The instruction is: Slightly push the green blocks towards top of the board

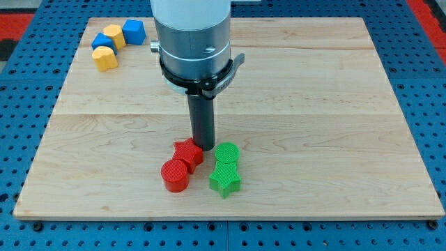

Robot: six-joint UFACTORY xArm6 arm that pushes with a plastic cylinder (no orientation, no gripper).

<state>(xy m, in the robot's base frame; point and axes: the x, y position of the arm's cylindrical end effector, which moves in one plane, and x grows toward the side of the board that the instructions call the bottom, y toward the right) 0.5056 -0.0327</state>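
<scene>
A green cylinder (226, 153) and a green star (225, 179) sit touching each other near the view's bottom centre, the star below the cylinder. My tip (204, 145) rests on the board just left of the green cylinder and just above a red star (188, 151). A red cylinder (175, 175) touches the red star at its lower left.
At the view's top left lie a blue cube (133, 31), a blue block (111, 38) and a yellow block (104, 58), close together. The wooden board (334, 125) sits on a blue pegboard. The arm's white body hangs over the board's top centre.
</scene>
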